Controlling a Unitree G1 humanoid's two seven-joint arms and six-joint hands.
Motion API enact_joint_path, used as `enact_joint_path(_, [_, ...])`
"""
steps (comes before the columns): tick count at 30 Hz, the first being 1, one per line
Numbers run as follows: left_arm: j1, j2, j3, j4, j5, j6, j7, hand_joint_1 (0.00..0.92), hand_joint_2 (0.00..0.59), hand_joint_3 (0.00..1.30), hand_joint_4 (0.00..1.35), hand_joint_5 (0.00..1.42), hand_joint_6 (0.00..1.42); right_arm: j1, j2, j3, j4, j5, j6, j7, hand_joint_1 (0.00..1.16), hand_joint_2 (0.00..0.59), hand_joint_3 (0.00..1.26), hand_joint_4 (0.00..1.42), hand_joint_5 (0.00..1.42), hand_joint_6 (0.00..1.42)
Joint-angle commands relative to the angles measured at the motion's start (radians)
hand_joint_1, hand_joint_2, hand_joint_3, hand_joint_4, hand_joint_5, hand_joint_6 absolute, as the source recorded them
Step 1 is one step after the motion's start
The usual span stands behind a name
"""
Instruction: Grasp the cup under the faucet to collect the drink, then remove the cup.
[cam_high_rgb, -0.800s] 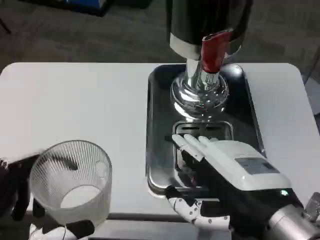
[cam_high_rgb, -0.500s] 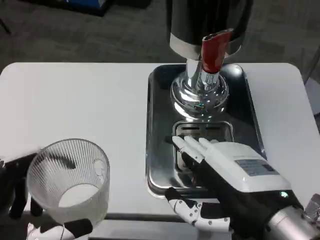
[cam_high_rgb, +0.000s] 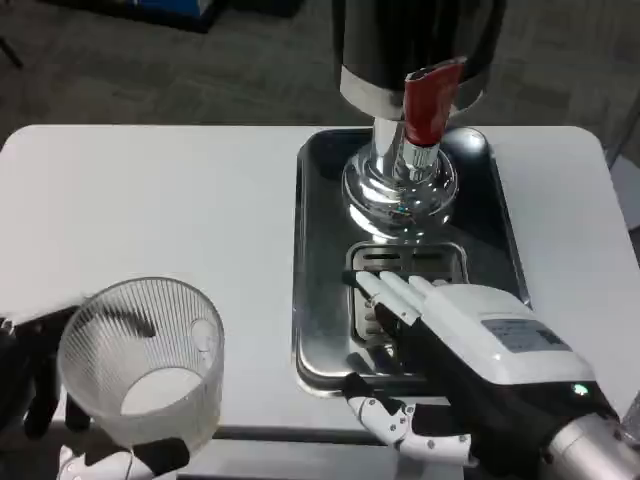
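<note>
The clear ribbed cup (cam_high_rgb: 140, 365) is held in the air over the near left edge of the white worktop (cam_high_rgb: 150, 200), well apart from the faucet, and looks empty. The left hand (cam_high_rgb: 40, 385) grips it: dark fingers show against the cup's left side and more fingertips show below its base. A metal tray (cam_high_rgb: 315, 300) lies on the right half of the worktop. On it stands the drink dispenser (cam_high_rgb: 405, 110), dark above and chrome at the foot, with a red faucet lever (cam_high_rgb: 428, 100) facing the camera. A slotted drip grate (cam_high_rgb: 405, 262) lies in the tray in front of the dispenser. The right hand (cam_high_rgb: 470, 355) hovers over the near part of the tray, its fingers held straight and side by side over the grate, the thumb stretched out toward the left, holding nothing
</note>
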Motion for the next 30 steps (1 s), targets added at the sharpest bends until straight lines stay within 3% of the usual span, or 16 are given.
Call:
enact_joint_path(1, [-0.017, 0.0, -0.018, -0.022, -0.005, -0.005, 0.004, 0.51, 0.039, 0.95, 1.11, 1.28, 1.42, 0.022, -0.006, -0.019, -0.03, 0.009, -0.01, 0.01, 0.37, 0.485, 0.02, 0.0, 0.0, 0.0])
enact_joint_path(13, [-0.119, -0.001, -0.083, 0.011, 0.032, 0.03, 0.011, 0.51, 0.039, 0.95, 1.11, 1.28, 1.42, 0.065, -0.034, -0.127, -0.065, 0.043, 0.0, 0.005, 0.37, 0.485, 0.02, 0.0, 0.0, 0.0])
enact_joint_path(30, [-0.38, -0.013, -0.234, 0.224, 0.186, 0.095, 0.093, 0.51, 0.044, 0.95, 1.11, 1.28, 1.42, 0.127, -0.084, -0.27, -0.093, 0.139, -0.002, -0.023, 0.37, 0.485, 0.03, 0.0, 0.0, 0.0])
